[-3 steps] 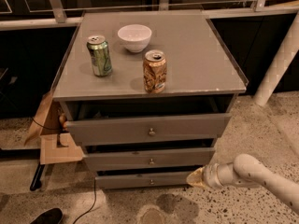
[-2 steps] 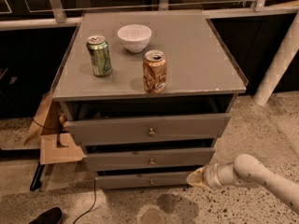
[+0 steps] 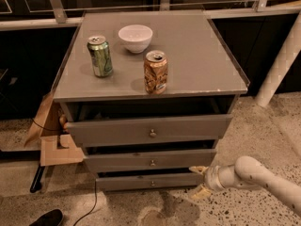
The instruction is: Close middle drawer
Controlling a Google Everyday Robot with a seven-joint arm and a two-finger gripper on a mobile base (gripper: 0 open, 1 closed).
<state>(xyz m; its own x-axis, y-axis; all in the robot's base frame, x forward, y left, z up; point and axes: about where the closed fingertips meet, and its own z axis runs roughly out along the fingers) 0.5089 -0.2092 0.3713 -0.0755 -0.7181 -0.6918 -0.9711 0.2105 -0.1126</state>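
From my remote seat I see the middle drawer (image 3: 117,161) at centre frame, second of three in the grey table (image 3: 202,55). It stands pulled out a little, with a dark gap above its front, and its small round knob (image 3: 152,163) is at the centre. The top drawer (image 3: 108,132) juts out further, and the lowest drawer (image 3: 127,182) sits just under the middle one.

My end effector (image 3: 198,181) is in the lower right of the frame, on the pale arm (image 3: 254,173). It sits just beside the right ends of the two lower drawer fronts. Its two tips look spread apart with nothing between them. I cannot tell whether the upper tip touches the drawer.

On the table top stand a green can (image 3: 100,55), a white bowl (image 3: 135,37) and an orange can (image 3: 155,72). A cardboard box (image 3: 56,147) sits at lower left.
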